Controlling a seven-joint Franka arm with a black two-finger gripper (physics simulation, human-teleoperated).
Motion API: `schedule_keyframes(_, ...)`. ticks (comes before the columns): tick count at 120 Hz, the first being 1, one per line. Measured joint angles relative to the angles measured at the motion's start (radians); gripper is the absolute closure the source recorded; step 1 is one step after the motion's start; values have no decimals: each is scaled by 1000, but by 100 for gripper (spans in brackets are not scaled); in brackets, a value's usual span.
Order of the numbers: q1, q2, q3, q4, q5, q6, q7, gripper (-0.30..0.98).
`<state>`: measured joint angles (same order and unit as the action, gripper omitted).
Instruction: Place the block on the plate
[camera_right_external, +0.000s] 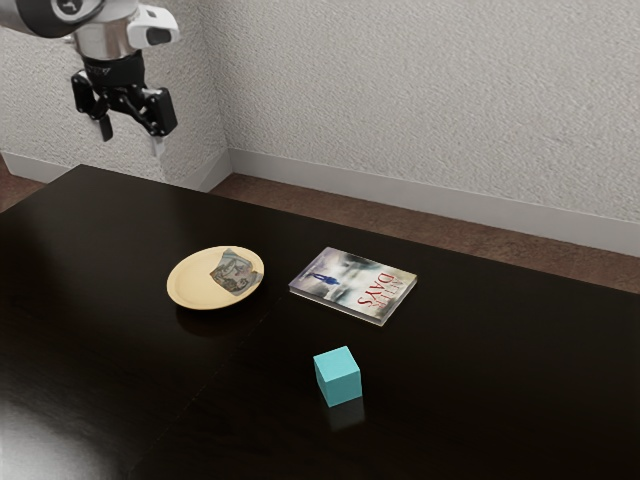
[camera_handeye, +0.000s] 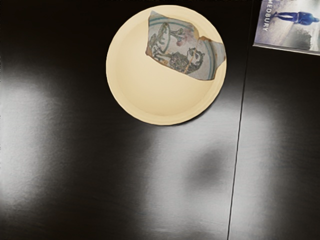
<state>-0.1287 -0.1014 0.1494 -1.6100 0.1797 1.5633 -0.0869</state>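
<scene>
While the turquoise block (camera_right_external: 338, 378) sits on the dark table (camera_right_external: 480, 400), at six o'clock from the book (camera_right_external: 350, 284) and four from the cream plate (camera_right_external: 194, 286) bearing a patterned shard (camera_right_external: 237, 272) in my exterior view, I have the gripper (camera_right_external: 131, 139) raised toward the plate's eleven o'clock, jaws released and standing apart.

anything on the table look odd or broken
Yes: a jagged, painted pottery shard lies on the plate, reaching its rim. It looks like a broken piece of other crockery, since the plate itself is plain.
</scene>
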Motion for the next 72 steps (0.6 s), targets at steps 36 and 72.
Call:
schedule_keyframes(36, -23, 8, 1, -68, 7, 30, -36, 0)
schedule_keyframes(72, -62, 61, 0, -283, -89, 210, -139, 0)
